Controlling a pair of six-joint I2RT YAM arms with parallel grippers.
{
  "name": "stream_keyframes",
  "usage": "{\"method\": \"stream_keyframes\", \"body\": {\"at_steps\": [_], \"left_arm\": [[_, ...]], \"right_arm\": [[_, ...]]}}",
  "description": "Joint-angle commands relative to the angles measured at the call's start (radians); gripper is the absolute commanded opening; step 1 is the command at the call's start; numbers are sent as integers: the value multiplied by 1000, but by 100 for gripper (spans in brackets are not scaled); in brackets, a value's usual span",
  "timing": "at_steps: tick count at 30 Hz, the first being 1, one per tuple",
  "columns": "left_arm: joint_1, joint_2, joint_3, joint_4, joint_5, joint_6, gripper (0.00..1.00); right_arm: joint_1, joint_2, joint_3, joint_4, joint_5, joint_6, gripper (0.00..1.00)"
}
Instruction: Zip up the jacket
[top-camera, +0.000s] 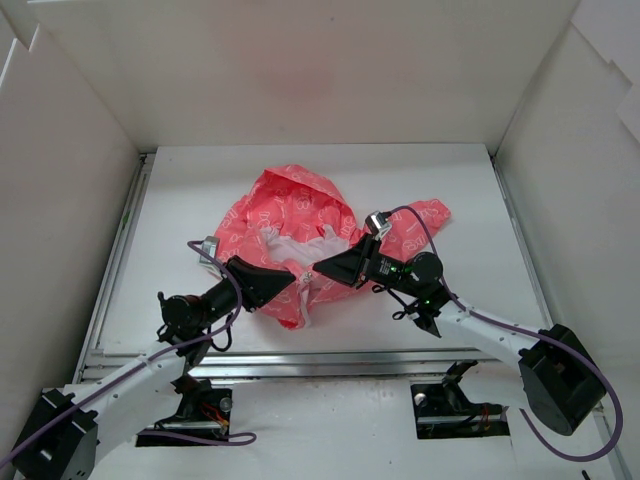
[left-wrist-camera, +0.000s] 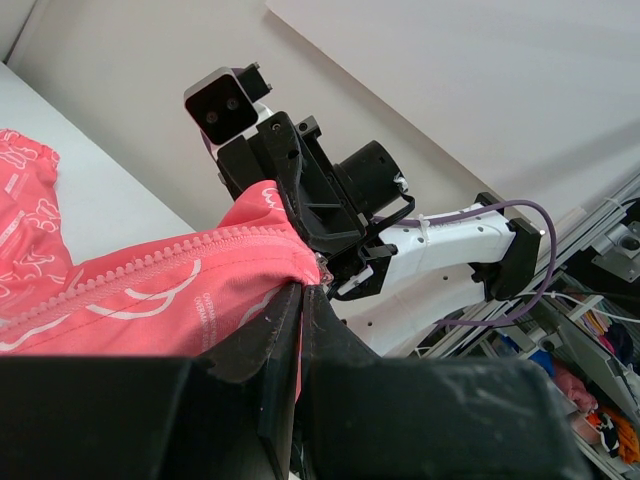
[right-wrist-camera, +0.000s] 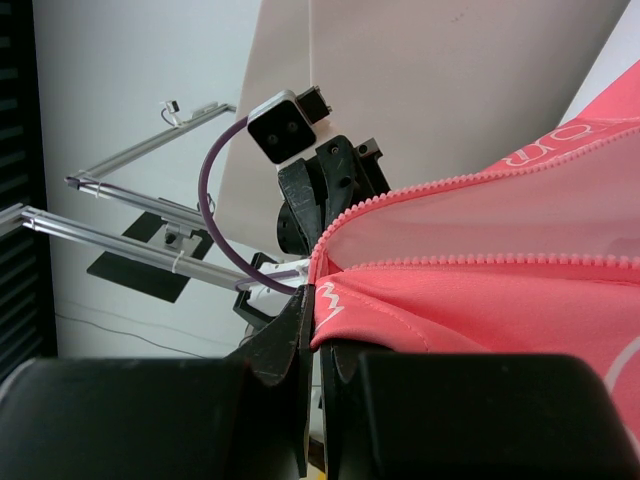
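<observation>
Clamping zipper edges of the jacket (top-camera: 290, 212), left gripper (top-camera: 296, 283) and right gripper (top-camera: 323, 268) face each other over the table (top-camera: 190, 185).

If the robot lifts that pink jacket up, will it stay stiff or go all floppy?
Probably floppy: the jacket lies crumpled in soft folds and droops where the left gripper and right gripper pinch it. It is likely light too, since the fabric looks thin, almost see-through in the right wrist view. It might slip, as the cloth looks smooth.
</observation>
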Motion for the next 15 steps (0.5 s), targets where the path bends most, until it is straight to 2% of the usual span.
{"method": "stream_keyframes", "body": {"at_steps": [1,15], "left_arm": [[8,-7,14,95,24,7,0],[8,-5,11,81,22,8,0]], "right_arm": [[-3,-15,37,347,-19,-2,0],[-3,-24,48,320,-19,-19,0]]}}
